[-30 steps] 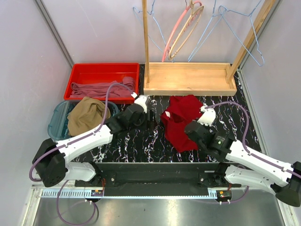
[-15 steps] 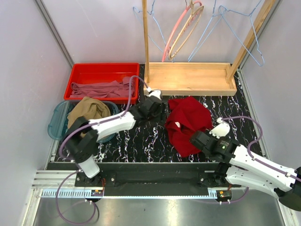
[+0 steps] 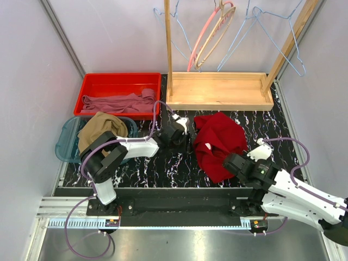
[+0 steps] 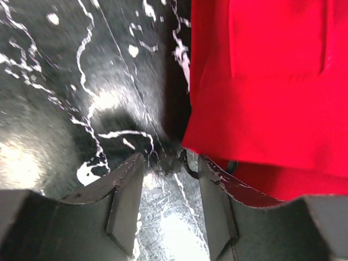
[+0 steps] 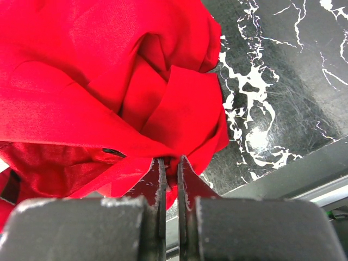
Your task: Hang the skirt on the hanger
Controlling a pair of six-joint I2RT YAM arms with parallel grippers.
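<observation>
The tan skirt [image 3: 98,130] lies bunched in a blue tub [image 3: 62,142] at the left, away from both grippers. Light-blue wire hangers [image 3: 237,38] hang on the wooden rack at the back. My left gripper [image 3: 177,140] is open and low over the black table, its jaws [image 4: 167,160] at the left edge of the dark red garment [image 4: 261,81], with nothing between them. My right gripper [image 3: 231,162] is shut on the near edge of the dark red garment [image 5: 98,65], a fold pinched between its fingertips [image 5: 169,160].
A red tray [image 3: 92,81] at the back left holds a mauve-pink cloth [image 3: 117,103]. The wooden rack base [image 3: 217,89] stands at the back, with a pink hanger [image 3: 204,35] and a pale wooden hanger beside the blue ones. The dark red garment [image 3: 217,142] covers the middle right.
My left gripper has swung right to the red garment's left edge and dropped low. My right gripper has drawn back toward the near right, dragging the red garment with it.
</observation>
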